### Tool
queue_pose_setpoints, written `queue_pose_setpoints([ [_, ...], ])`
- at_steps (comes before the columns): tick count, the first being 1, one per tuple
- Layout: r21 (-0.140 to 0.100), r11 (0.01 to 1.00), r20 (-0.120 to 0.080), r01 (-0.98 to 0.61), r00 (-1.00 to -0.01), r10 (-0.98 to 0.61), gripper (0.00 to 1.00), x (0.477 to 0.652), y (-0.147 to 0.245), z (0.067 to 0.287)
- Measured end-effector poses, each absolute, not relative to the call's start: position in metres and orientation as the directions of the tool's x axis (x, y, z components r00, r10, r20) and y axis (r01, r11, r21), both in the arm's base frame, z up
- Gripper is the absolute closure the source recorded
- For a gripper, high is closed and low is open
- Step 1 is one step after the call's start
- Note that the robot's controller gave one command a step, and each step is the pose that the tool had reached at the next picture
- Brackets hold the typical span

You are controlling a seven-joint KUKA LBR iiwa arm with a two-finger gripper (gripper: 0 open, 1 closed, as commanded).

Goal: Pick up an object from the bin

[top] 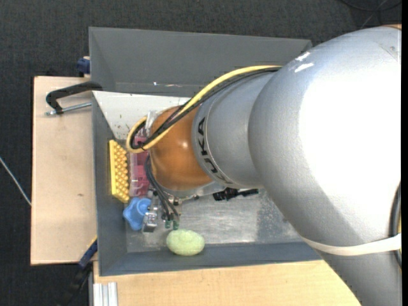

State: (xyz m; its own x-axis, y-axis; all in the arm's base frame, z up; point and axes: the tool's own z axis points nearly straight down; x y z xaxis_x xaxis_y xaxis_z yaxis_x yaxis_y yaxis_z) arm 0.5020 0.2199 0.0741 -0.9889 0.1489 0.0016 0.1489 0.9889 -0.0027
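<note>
Arm (306,145) comes in from the right and covers most of the bin (191,50). The orange wrist cover (178,155) sits over the bin's left half, with a yellow cable (210,89) looped over it.

Tool (159,220) is low in the near-left corner, just above the floor. Can't tell how far open it is or whether it has hold of anything; the wrist blocks most of it.

Nearest item: small blue lump (134,213), right against the tool's left side, close to the left wall. Looks like contact but I can't confirm a grip.

Others close by:
- pale yellow-green oval (185,242), just below the tool, near the front wall, apart from it
- yellow studded block (118,171) along the left wall, above the blue lump
- pink piece (138,173) beside that block, partly under the wrist cover
</note>
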Motion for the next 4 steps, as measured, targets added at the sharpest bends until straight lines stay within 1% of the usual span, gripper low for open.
queue_pose_setpoints([
  [1, -0.003, 0.989, 0.003, 0.149, -0.989, 0.149, 1.0, 0.501, 0.22, 0.078],
  [2, -0.003, 0.989, 0.006, 0.148, -0.989, 0.148, 1.0, 0.498, 0.22, 0.097],
  [3, 0.001, 0.989, 0.001, 0.148, -0.989, 0.148, 1.0, 0.5, 0.221, 0.12],
  [4, 0.005, 0.989, -0.004, 0.148, -0.989, 0.148, 1.0, 0.501, 0.222, 0.136],
])
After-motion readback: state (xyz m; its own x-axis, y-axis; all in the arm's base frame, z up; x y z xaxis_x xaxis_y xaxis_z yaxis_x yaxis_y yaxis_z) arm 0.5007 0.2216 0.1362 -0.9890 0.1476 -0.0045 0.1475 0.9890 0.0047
